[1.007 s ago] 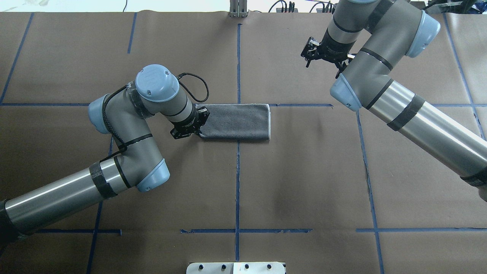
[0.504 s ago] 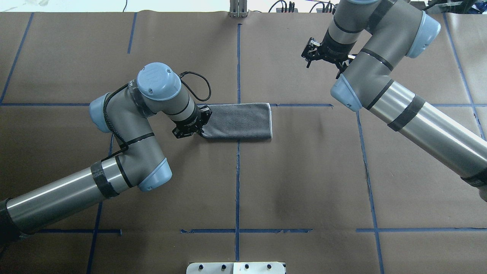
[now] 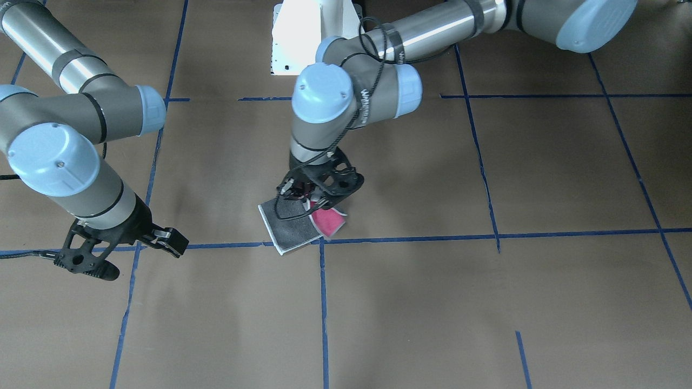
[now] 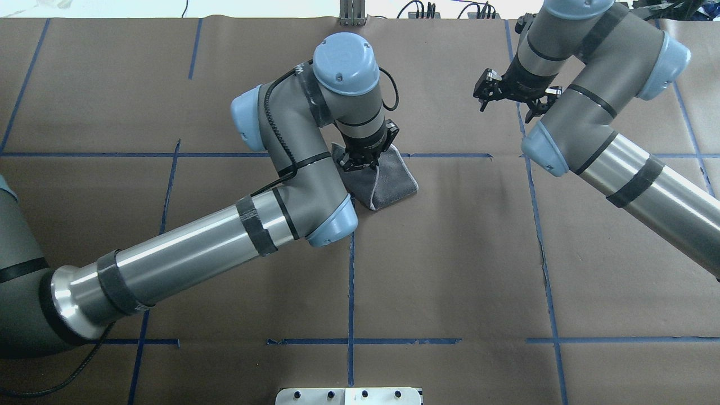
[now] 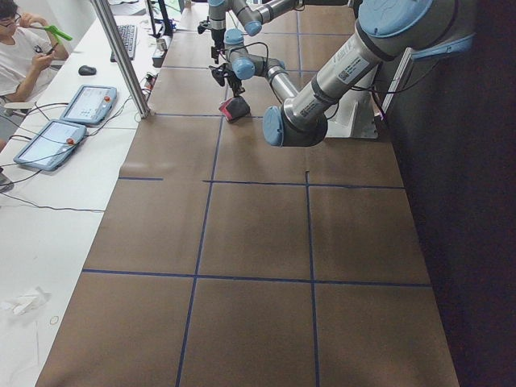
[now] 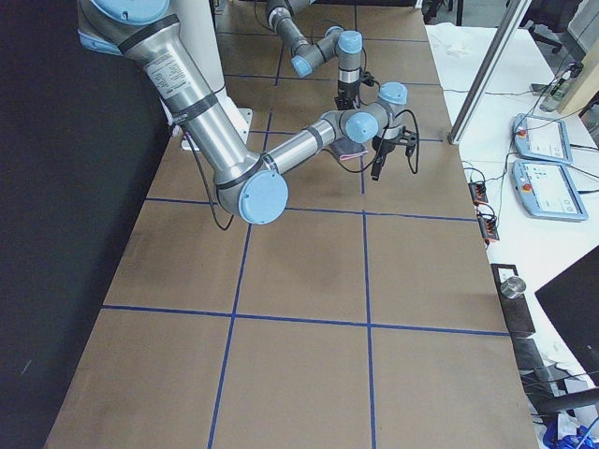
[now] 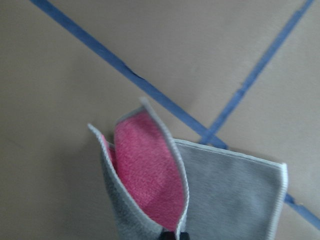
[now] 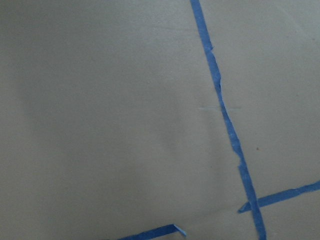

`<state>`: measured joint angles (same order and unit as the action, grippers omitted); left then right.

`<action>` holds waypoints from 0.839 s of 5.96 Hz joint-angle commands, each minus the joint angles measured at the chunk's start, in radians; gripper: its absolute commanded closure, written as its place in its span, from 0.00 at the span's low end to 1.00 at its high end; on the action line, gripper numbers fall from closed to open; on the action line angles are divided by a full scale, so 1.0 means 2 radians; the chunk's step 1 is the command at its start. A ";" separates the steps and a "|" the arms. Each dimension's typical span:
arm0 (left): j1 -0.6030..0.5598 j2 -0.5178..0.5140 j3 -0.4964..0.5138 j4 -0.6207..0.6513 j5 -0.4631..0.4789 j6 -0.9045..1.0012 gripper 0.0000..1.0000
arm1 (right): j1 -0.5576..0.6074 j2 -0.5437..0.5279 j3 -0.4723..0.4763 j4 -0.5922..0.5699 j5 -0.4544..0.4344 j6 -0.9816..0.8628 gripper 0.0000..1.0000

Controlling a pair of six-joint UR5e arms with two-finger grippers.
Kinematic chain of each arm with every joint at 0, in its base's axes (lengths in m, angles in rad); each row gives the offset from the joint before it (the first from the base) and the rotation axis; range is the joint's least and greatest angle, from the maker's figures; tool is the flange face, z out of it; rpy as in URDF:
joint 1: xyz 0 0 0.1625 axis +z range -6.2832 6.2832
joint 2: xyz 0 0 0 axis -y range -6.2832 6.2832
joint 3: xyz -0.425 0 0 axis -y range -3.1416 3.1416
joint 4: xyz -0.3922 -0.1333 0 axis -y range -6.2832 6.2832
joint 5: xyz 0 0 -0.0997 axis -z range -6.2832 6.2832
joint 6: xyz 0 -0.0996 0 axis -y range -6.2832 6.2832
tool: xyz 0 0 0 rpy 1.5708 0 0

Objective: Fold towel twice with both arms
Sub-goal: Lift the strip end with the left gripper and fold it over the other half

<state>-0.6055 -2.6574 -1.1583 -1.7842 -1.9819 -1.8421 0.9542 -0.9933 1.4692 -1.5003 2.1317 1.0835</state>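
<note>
Grey towel [image 4: 394,185] lies partly doubled under the left gripper [image 4: 361,165], which pinches its raised edge.

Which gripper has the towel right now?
The left gripper: shut on the towel, whose raised edge shows pink. The right gripper hangs open and empty, apart from it.

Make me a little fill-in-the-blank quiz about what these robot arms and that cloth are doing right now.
The left gripper pinches the towel, whose face inside the raised fold is ___. The towel's outer face is ___. The right gripper hangs away from it, jaws ___. The tape lines on the table are ___.
Missing words: pink; grey; open; blue.
</note>
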 commanded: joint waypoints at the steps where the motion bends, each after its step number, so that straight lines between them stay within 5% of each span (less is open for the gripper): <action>1: 0.003 -0.046 0.082 -0.054 0.002 0.000 1.00 | 0.027 -0.047 0.018 0.001 0.019 -0.074 0.00; 3: 0.022 -0.075 0.135 -0.099 0.041 -0.002 1.00 | 0.044 -0.066 0.018 0.000 0.019 -0.119 0.00; 4: 0.033 -0.076 0.143 -0.117 0.045 -0.002 0.69 | 0.044 -0.071 0.018 0.001 0.018 -0.120 0.00; 5: 0.041 -0.076 0.173 -0.205 0.076 -0.002 0.01 | 0.045 -0.073 0.018 0.001 0.018 -0.121 0.00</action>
<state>-0.5403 -2.8071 -0.8595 -2.0642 -1.8762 -1.8463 1.0418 -1.1329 1.5047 -1.4990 2.1683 0.8464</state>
